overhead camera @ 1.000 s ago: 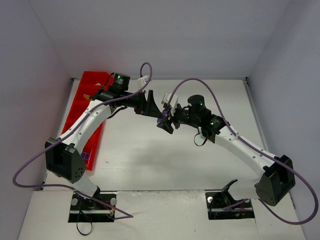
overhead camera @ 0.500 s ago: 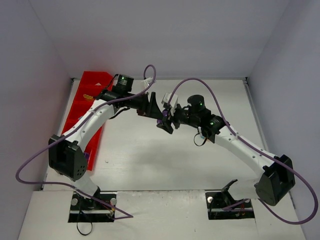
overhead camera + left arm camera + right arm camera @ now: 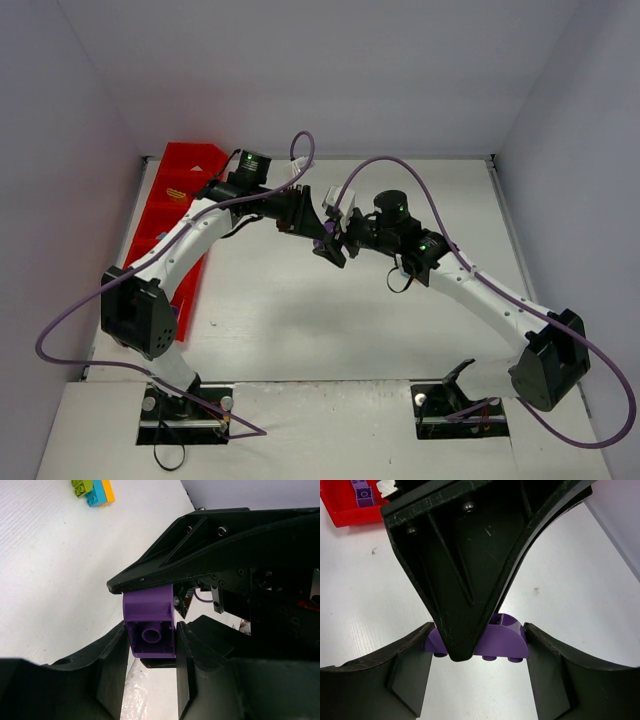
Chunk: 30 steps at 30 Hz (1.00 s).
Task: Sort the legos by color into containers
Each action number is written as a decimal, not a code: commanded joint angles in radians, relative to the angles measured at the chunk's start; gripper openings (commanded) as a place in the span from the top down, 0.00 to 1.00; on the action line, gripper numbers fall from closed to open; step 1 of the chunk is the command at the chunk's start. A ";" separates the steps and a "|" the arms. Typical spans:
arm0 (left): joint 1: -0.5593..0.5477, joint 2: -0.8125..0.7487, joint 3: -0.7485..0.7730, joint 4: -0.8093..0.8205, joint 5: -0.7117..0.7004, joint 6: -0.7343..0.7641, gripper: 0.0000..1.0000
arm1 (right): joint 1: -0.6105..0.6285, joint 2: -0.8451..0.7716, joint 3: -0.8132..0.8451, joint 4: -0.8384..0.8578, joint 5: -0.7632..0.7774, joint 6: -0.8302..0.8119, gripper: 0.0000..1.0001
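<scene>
A purple lego [image 3: 150,622] hangs above the middle of the table, gripped by both arms at once. My left gripper [image 3: 150,641] is shut on its two flat sides, and the brick's hollow underside faces that camera. My right gripper [image 3: 477,641] is shut on the ends of the same half-round purple lego [image 3: 506,642], and a black left finger [image 3: 465,580] crosses in front of it. From above, the two grippers meet at the purple lego [image 3: 320,243]. The red container tray [image 3: 168,205] lies along the table's left edge.
A lime green lego [image 3: 81,487], a teal one [image 3: 95,496] and an orange one [image 3: 106,490] lie joined on the white table, far from the grippers. One tray compartment [image 3: 350,512] holds a purple brick [image 3: 364,492]. Purple cables arch over both arms.
My left gripper has slid slightly right towards the right gripper and its fingers have closed on the purple lego. The right arm has stayed where it was.
</scene>
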 commanded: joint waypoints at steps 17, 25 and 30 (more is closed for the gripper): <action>0.143 -0.093 -0.091 0.065 -0.180 -0.002 0.95 | -0.081 -0.068 -0.031 0.084 0.162 0.170 0.05; 0.327 -0.246 -0.238 0.078 -0.516 -0.215 0.95 | -0.095 -0.103 -0.070 0.046 0.353 0.306 0.06; 0.400 -0.355 -0.352 0.023 -0.755 -0.413 0.95 | -0.101 -0.106 -0.071 0.029 0.399 0.410 0.07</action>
